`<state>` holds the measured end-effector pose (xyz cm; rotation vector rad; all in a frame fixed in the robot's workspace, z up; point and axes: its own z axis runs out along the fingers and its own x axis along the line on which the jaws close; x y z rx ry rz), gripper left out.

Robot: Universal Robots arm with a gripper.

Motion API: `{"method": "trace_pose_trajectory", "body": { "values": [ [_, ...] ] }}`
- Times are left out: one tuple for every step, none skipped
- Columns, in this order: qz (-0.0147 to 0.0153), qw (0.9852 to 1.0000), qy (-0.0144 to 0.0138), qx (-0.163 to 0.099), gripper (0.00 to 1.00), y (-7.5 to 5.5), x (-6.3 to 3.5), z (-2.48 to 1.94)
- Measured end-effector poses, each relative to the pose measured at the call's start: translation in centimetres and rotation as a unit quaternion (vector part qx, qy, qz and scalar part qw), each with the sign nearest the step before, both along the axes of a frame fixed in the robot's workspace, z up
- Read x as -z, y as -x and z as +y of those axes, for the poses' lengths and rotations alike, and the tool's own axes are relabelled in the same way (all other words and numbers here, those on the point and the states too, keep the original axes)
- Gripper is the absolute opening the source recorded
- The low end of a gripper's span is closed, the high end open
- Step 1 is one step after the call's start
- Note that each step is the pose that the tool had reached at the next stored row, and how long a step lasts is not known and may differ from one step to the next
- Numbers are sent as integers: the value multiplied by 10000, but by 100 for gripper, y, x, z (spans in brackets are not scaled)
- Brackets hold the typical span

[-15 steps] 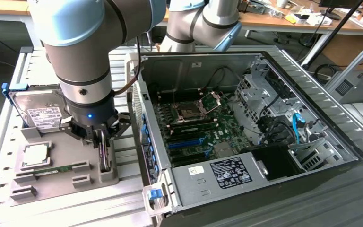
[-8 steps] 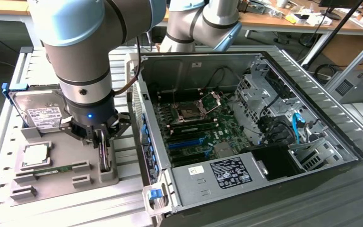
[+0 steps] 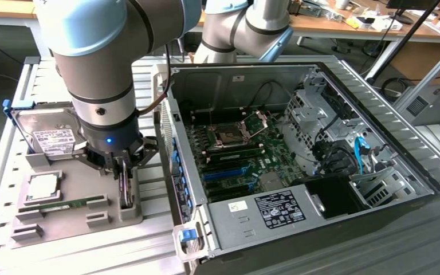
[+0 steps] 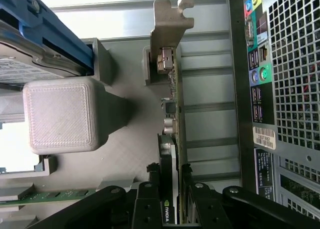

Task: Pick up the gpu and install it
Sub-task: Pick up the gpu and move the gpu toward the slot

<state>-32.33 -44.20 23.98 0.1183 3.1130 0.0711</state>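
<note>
Slatted aluminium tabletop point(image 3: 90, 255) is carrying a grey printed fixture tray point(image 3: 75, 172), and the gripper point(image 3: 121, 169) is hanging straight down over it, just beside the open computer case point(image 3: 281, 217). The gpu point(image 4: 172, 109) is standing on edge in its slot in the tray, directly under the wrist and lying between the gripper's two sides (silvery bracket point(image 4: 169, 24) pointing away from the wrist). Whether the gripper is pinching the card or only bracketing it, I cannot tell.
</note>
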Motion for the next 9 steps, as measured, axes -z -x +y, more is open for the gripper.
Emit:
{"method": "trace_pose_trajectory", "body": {
  "values": [
    [0, 10000, 0, -2, 27, 0, 0, 0],
    [0, 10000, 0, -15, 27, 0, 0, 0],
    [0, 10000, 0, -43, 27, 0, 0, 0],
    [0, 10000, 0, -69, 27, 0, 0, 0],
    [-1, 10000, 0, -99, 27, -1, 1, 0],
    [-1, 9999, 0, -128, 27, -2, 1, 0],
    [0, 9999, 0, -157, 27, -2, 0, 0],
    [0, 9998, 0, -187, 27, -3, 0, 0],
    [0, 9998, 0, -217, 27, -3, 0, 0]
  ]
}}
